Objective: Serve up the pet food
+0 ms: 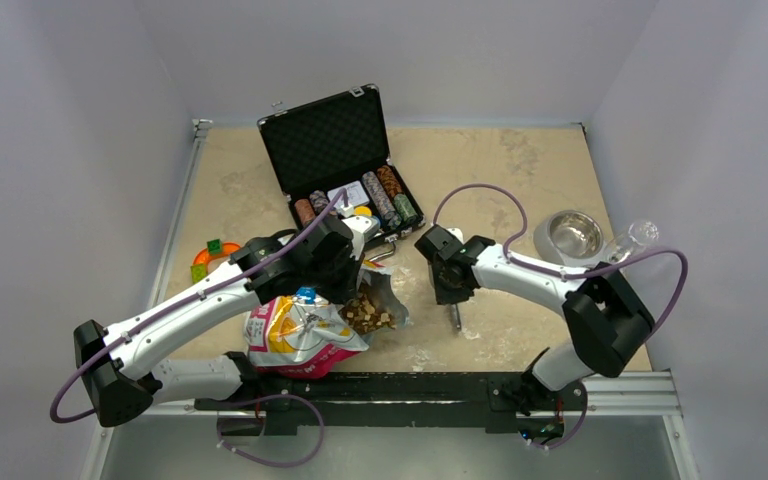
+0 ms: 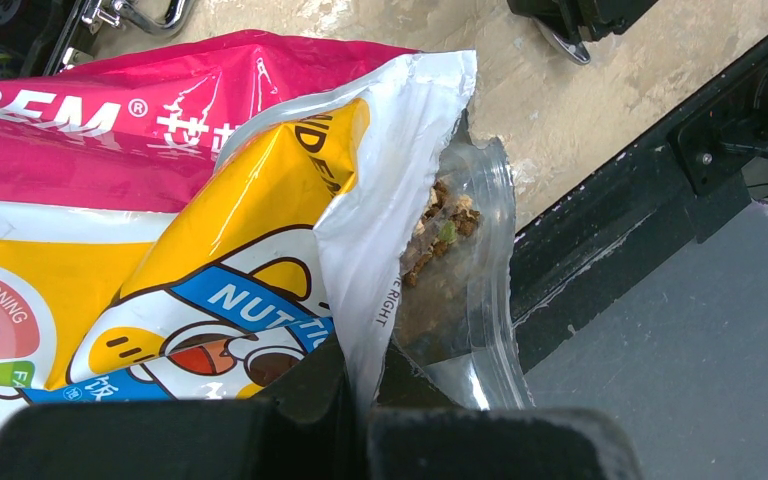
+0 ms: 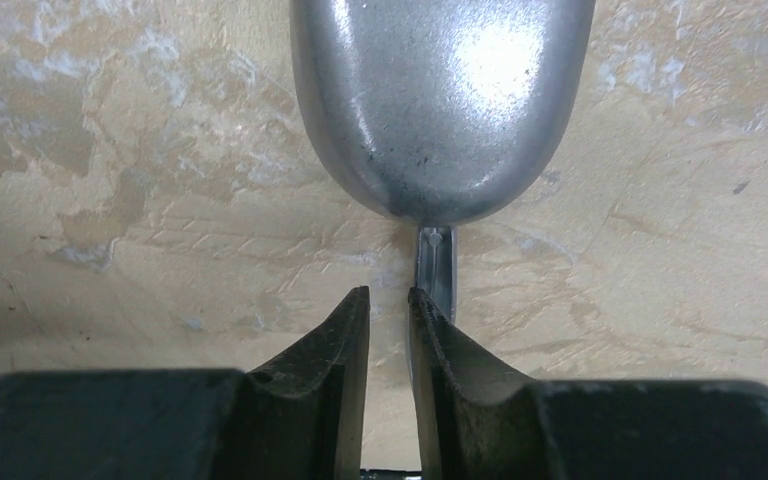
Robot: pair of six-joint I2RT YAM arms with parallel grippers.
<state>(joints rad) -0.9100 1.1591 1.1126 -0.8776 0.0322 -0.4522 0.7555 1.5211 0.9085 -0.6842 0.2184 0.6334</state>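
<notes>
The crinkly pink, yellow and white pet food bag [image 1: 295, 340] lies on its side at the near left, its mouth open toward the middle. Brown kibble [image 1: 365, 312] shows in the mouth, also seen in the left wrist view [image 2: 440, 225]. My left gripper [image 2: 360, 390] is shut on the white edge of the bag [image 2: 160, 200] at its opening. My right gripper [image 1: 452, 290] hangs over the table, pointing down at a metal scoop [image 1: 455, 318]. In the right wrist view the jaws of that gripper [image 3: 390, 295] stand slightly apart with bare table between them. The scoop's [image 3: 440, 100] handle runs behind the right finger.
A steel pet bowl [image 1: 572, 236] sits at the right, with a clear plastic cup [image 1: 635, 238] beside it. An open black case of poker chips [image 1: 335, 150] stands at the back. A coloured toy [image 1: 210, 258] lies at the left. A black rail [image 1: 410, 390] runs along the near edge.
</notes>
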